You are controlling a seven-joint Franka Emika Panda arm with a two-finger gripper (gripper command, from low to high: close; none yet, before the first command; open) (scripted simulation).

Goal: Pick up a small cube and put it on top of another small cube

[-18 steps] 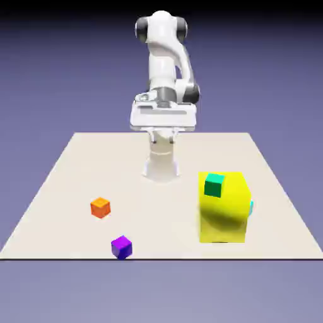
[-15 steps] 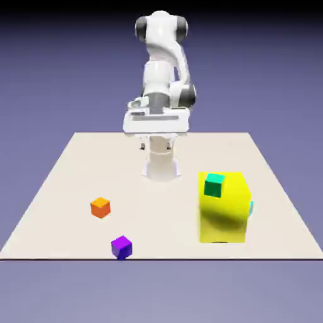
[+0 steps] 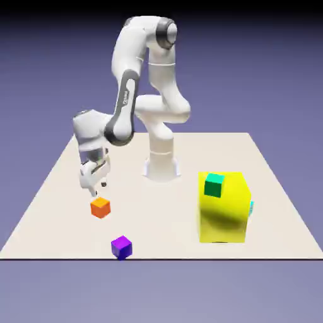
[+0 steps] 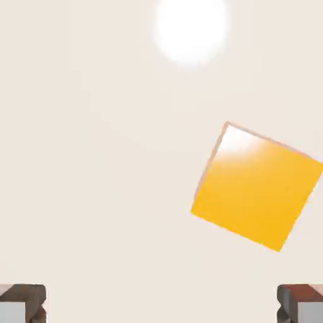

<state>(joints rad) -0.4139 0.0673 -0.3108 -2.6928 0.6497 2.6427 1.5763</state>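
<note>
On the table's left side in the exterior view, my gripper (image 3: 96, 185) hangs wide and empty just above the orange cube (image 3: 100, 207), not yet grasped. Rightward, the green cube (image 3: 214, 185) waits atop the yellow block (image 3: 224, 211); grasping, carrying and stacking all remain.

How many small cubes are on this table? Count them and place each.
3, maybe more. Orange cube below the gripper; purple cube near the front edge; green cube atop the yellow block. A teal sliver behind the block may be another.
</note>
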